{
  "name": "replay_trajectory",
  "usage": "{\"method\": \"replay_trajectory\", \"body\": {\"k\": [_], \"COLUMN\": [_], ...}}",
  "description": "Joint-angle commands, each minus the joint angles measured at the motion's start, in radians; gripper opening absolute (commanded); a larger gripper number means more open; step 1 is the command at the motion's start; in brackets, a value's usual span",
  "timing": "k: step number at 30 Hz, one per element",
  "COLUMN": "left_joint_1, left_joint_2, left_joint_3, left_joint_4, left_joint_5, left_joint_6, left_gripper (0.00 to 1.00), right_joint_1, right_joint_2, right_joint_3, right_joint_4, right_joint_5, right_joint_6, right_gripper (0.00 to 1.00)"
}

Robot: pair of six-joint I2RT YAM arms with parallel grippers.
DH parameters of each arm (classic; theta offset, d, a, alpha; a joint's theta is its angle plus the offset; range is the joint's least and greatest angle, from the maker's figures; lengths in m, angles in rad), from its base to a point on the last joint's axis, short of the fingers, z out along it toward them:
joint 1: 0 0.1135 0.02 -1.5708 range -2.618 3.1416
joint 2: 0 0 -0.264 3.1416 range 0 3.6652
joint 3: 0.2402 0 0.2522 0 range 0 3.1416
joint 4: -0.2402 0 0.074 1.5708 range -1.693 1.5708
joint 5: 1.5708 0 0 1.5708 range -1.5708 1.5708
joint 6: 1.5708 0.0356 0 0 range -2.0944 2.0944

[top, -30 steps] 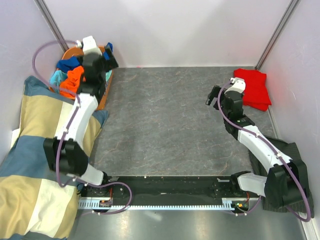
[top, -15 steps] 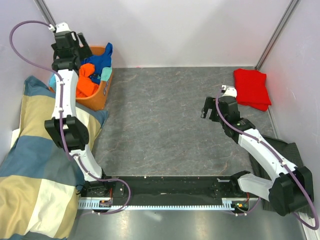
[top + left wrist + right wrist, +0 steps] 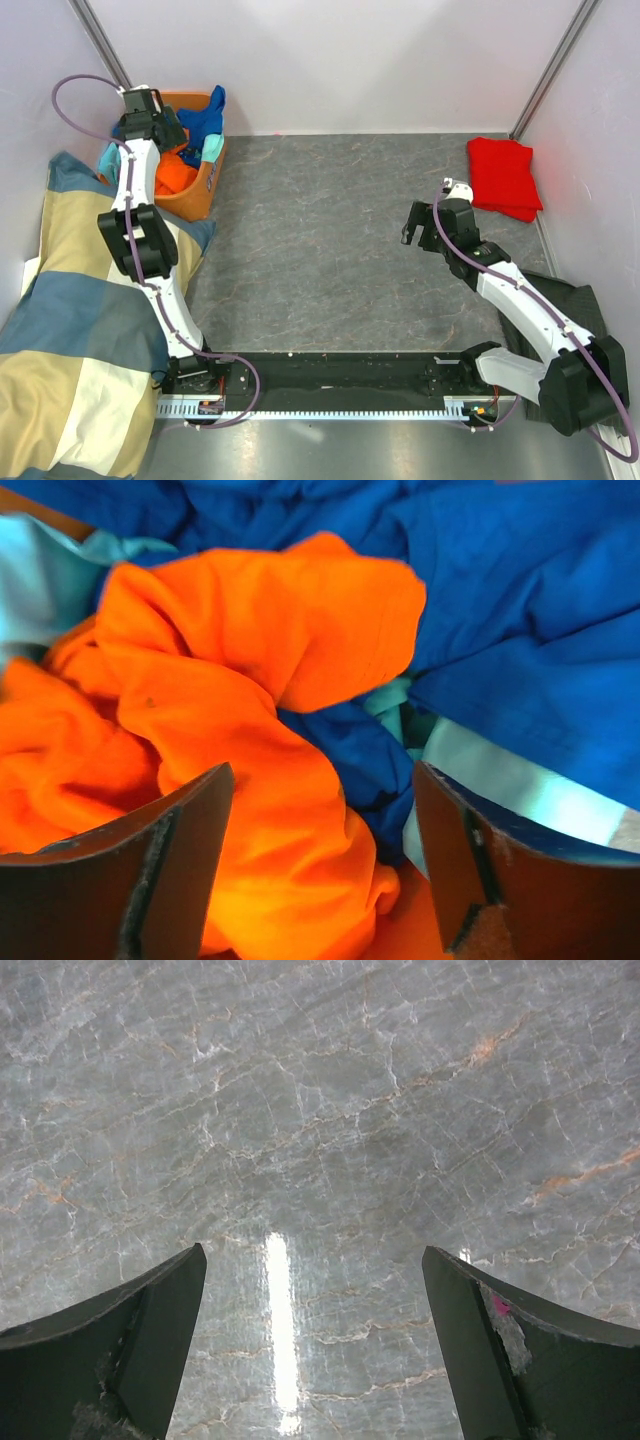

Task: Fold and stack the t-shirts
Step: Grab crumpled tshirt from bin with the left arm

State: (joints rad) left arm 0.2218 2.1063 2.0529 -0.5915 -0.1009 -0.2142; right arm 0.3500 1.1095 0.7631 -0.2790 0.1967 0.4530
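A crumpled bright orange t-shirt (image 3: 250, 680) lies in the basket (image 3: 205, 188) at the far left, among royal blue t-shirts (image 3: 520, 610) and a turquoise one (image 3: 40, 580). My left gripper (image 3: 322, 780) is down in the basket (image 3: 160, 132), open, with a fold of the orange shirt between its fingers, which do not pinch it. A folded red t-shirt (image 3: 505, 175) rests at the far right of the table. My right gripper (image 3: 412, 222) hovers open over bare grey table (image 3: 320, 1110), left of the red shirt, with nothing in it.
A big blue, cream and yellow checked blanket (image 3: 70, 330) covers the left side beside the basket. A dark pinstriped cloth (image 3: 580, 300) lies at the right edge under the right arm. White walls close in the grey marbled table (image 3: 330, 230).
The left arm swung back over the basket and dipped into the shirts, its jaws narrowing slightly. The right gripper drew left and nearer, away from the red shirt.
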Motion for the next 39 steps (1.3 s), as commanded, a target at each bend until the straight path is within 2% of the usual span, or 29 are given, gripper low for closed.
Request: {"method": "replay_trajectory", "body": {"k": [1,6,10,15,17,18,23,32,39], "left_joint_1": [-0.002,-0.002,-0.001,-0.001,-0.002,-0.002,-0.001,-0.015,-0.048], "left_joint_2": [0.02,0.034,0.047,0.078,0.078,0.077,0.032,-0.209,-0.371], "left_joint_3": [-0.02,-0.103,-0.158,-0.198,-0.212,-0.214,-0.215,-0.152,-0.214], "left_joint_4": [0.081,0.137,0.162,0.164,0.168,0.168,0.176,0.162,0.171], "left_joint_5": [-0.019,-0.057,-0.071,-0.069,-0.069,-0.078,-0.069,-0.006,0.045], "left_joint_6": [-0.031,-0.03,-0.022,-0.024,-0.024,-0.024,-0.016,-0.037,-0.045], "left_gripper": [0.76,0.68,0.57,0.49,0.14,0.02,0.02,0.02,0.02], "right_joint_1": [0.003,0.004,0.003,0.004,0.004,0.003,0.004,0.004,0.003], "right_joint_2": [-0.031,-0.028,-0.022,-0.011,-0.005,-0.005,0.007,0.036,0.046], "right_joint_3": [-0.015,-0.016,-0.012,-0.01,-0.01,-0.011,-0.013,-0.022,-0.028], "right_joint_4": [-0.006,-0.012,-0.019,-0.019,-0.017,-0.019,-0.012,0.02,0.038], "right_joint_5": [-0.011,-0.013,-0.016,-0.022,-0.02,-0.025,-0.028,-0.066,-0.089], "right_joint_6": [0.016,0.01,0.009,0.009,0.015,0.015,0.024,0.039,0.052], "right_gripper": [0.98,0.98,0.98,0.98,0.98,0.98,0.98,0.98,0.98]}}
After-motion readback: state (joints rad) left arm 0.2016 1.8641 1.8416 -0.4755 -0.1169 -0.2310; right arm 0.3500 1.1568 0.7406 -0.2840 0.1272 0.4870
